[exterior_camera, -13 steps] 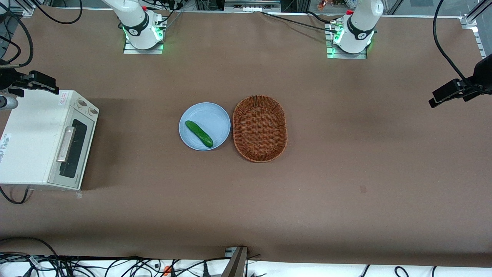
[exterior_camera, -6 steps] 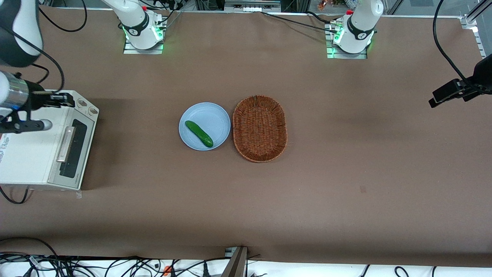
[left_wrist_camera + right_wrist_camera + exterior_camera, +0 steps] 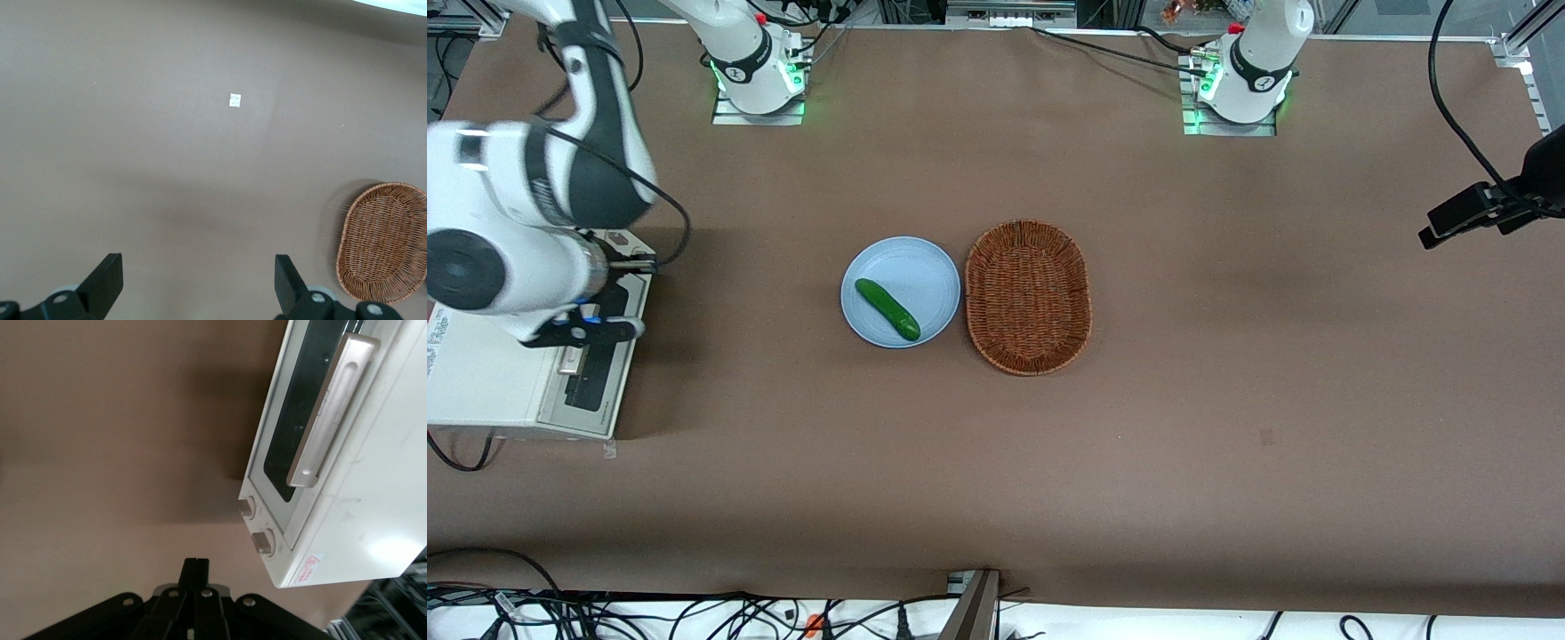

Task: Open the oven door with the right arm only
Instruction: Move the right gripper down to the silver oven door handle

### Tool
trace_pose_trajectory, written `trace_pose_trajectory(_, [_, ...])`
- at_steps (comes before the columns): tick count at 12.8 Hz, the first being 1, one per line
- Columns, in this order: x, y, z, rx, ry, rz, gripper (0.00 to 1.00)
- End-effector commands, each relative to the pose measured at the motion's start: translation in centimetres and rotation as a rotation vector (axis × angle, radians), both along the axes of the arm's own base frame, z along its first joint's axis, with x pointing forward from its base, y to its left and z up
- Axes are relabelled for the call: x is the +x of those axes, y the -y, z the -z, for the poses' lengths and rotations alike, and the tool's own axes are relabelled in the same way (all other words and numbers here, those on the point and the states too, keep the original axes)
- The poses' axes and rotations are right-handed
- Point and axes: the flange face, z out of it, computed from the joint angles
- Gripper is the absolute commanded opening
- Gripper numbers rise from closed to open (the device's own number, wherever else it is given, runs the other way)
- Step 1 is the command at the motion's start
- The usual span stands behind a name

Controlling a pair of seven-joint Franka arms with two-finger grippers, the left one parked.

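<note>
The cream-white toaster oven (image 3: 480, 382) stands at the working arm's end of the table. Its oven door (image 3: 596, 382) is closed, with dark glass and a silvery bar handle (image 3: 569, 363) partly covered by the arm. The right arm (image 3: 507, 231) hangs over the oven. Its black gripper (image 3: 618, 329), with a blue light, is above the door. In the right wrist view the door (image 3: 293, 440), handle (image 3: 330, 413) and two knobs (image 3: 247, 508) show, and the gripper (image 3: 196, 563) is shut, empty and apart from the handle.
A light blue plate (image 3: 925, 267) with a green cucumber (image 3: 887, 308) sits mid-table beside a brown wicker basket (image 3: 1028, 296), which also shows in the left wrist view (image 3: 381, 241). Cables run along the table edge nearest the front camera.
The right arm has swung in over the oven, toward the front camera and the door. It now covers one knob and part of the handle. The door has not moved.
</note>
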Motion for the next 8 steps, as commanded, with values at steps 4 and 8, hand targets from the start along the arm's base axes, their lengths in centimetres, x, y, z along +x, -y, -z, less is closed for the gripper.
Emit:
trace_pose_trajectory(4, [1.0, 1.4, 4.3, -0.161, -0.037, -0.074, 0.0])
trace_pose_trajectory(8, [1.4, 2.4, 5.5, -0.181, -0.045, -0.102, 0.0])
